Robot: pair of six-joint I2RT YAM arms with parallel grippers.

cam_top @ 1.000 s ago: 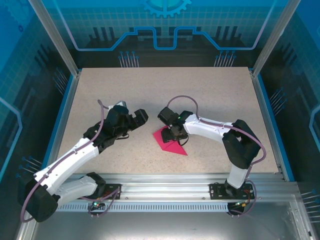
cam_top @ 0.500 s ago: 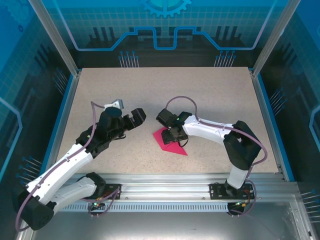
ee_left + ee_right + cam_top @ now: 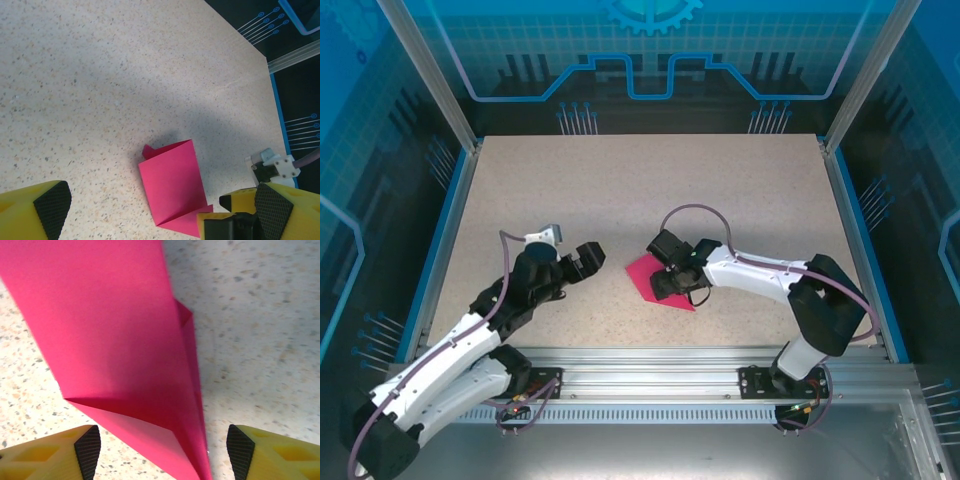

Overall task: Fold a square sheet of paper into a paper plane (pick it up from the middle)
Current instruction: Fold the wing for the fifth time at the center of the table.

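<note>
The left gripper [image 3: 588, 258], wide open and empty, has drawn back left of the part-folded square sheet of paper [image 3: 642, 272] on the table's [image 3: 620, 180] near half, while the right gripper [image 3: 665, 285], parted and gripping nothing, has shifted over it, probably to press 1 more crease.

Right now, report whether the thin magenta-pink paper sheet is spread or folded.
Folded, partway: the magenta-pink paper sheet shows a doubled layer, a diagonal crease and a small flap sticking out.
</note>
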